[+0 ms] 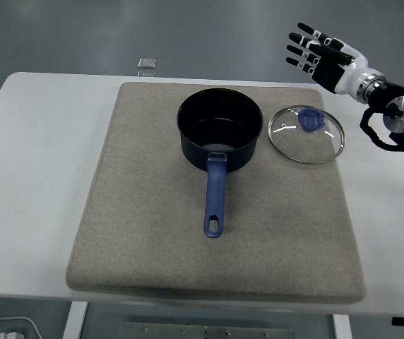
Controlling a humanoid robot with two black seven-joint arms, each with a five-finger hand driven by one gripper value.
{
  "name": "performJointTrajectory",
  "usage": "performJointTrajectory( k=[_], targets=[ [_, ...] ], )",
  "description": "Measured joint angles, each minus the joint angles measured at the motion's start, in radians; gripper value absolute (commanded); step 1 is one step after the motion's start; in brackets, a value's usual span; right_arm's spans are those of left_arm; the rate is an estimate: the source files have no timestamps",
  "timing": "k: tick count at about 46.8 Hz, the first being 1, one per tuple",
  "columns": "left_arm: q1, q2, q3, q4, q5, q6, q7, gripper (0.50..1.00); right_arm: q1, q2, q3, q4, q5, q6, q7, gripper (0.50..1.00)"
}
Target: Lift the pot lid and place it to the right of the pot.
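White table (39, 141) spanning the width, rounded far corners, broad bare strip along the left side. Small clear object (145, 66) on the floor past the far edge. Grey mat (152, 247) laid over the middle of the table, near edge close to the table's own near edge, large open stretch of mat below and on both sides of the handle.

Dark blue pot (220, 128) upright on the far half of the mat, uncovered, inside empty. Blue handle (215, 198) pointing toward the near edge, hanging hole at its tip.

Glass lid (306, 134) flat on the mat just to the right of the pot, narrow gap between the two rims, blue knob (311, 119) up. Right rim of the lid just past the mat's right edge, over bare white table.

Right hand (322, 51) raised above and behind the lid, past the table's far right corner, well apart from it. Fingers (302, 48) spread and extended toward the left, gripping nothing. Wrist and black forearm running down and right to the picture's edge.
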Motion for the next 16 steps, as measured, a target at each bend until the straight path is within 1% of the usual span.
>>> performJointTrajectory(
  k=[4,12,16],
  targets=[
    [0.0,0.0,0.0,0.0,0.001,0.0,0.0,1.0,-0.003,0.0,0.017,-0.001,0.0,0.007,0.0,0.909],
    [0.0,0.0,0.0,0.0,0.001,0.0,0.0,1.0,-0.006,0.0,0.024,0.0,0.0,0.047,-0.001,0.909],
    [0.0,0.0,0.0,0.0,0.001,0.0,-0.001,1.0,-0.007,0.001,0.026,0.0,0.0,0.053,-0.001,0.909]
  ],
)
